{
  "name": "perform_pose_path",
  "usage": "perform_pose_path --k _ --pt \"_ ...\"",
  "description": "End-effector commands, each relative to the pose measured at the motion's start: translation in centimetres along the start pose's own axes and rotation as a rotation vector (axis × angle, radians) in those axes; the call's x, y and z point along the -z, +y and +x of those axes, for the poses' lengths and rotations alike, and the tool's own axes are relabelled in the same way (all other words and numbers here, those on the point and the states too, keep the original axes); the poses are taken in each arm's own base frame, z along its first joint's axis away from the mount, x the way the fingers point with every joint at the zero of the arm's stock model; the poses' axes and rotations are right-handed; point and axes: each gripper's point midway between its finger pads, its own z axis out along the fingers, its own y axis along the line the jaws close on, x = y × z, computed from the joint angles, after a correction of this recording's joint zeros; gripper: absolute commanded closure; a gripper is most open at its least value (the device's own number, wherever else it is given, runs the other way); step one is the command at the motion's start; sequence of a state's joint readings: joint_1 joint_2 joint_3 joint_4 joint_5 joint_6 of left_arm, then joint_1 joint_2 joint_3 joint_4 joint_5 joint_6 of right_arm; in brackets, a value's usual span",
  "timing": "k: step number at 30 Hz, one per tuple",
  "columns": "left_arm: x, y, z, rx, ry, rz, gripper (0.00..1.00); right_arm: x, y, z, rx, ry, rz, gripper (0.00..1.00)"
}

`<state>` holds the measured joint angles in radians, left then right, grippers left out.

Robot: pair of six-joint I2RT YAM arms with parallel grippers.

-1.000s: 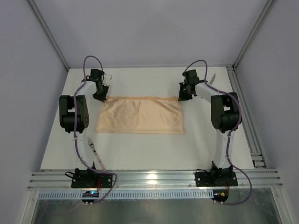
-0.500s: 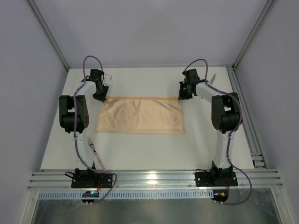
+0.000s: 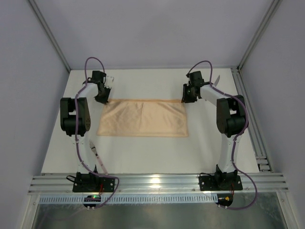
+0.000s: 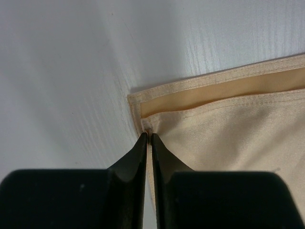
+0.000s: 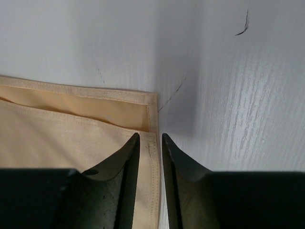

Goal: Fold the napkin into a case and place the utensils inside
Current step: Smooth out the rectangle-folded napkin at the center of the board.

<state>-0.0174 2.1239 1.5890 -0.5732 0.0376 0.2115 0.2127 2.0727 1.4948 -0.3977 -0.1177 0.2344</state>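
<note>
Left tool (image 3: 103, 99) sits at one far corner of the napkin (image 3: 143, 118), tips all but pressed together. Whether it is pinching the hem, I can't tell. Right tool (image 5: 150, 137) is at the other far corner, slightly spread, with the hem lying between its tips.

There's one napkin, doubled, flat on the table (image 3: 143, 157). Its long axis runs tool to tool, and the cloth stretches from both back toward the bases.

Utensils (image 3: 94, 150)? Two pale slivers, I judge, one beside each arm and clear of the cloth.

Right gripper (image 5: 150, 138): black fingers (image 5: 124, 162) slightly apart, right hem of folded napkin (image 5: 71, 138) lying in the gap, near its corner. Top layer stops short of bottom layer's hem. White table (image 5: 228, 105) beyond; short dark scratch (image 5: 243, 26) upper right
</note>
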Motion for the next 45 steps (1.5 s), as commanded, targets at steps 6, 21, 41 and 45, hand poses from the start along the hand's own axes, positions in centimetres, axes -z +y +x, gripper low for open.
perform_pose_path --k 6,21,41,45 --pt "2.8 0.6 -2.0 0.021 -0.080 -0.019 0.91 0.2 0.2 0.8 -0.009 0.005 -0.024 0.86" --pt "3.7 0.8 -2.3 0.010 -0.091 -0.029 1.00 1.7 1.0 -1.5 0.010 -0.080 -0.041 0.96" --pt "4.8 1.7 -3.7 0.014 -0.146 -0.069 1.00 1.6 1.6 -4.6 0.001 -0.161 -0.053 0.96" --pt "4.3 1.7 -3.8 0.018 -0.146 -0.071 1.00 0.6 1.2 -4.5 -0.009 -0.149 -0.033 0.96"
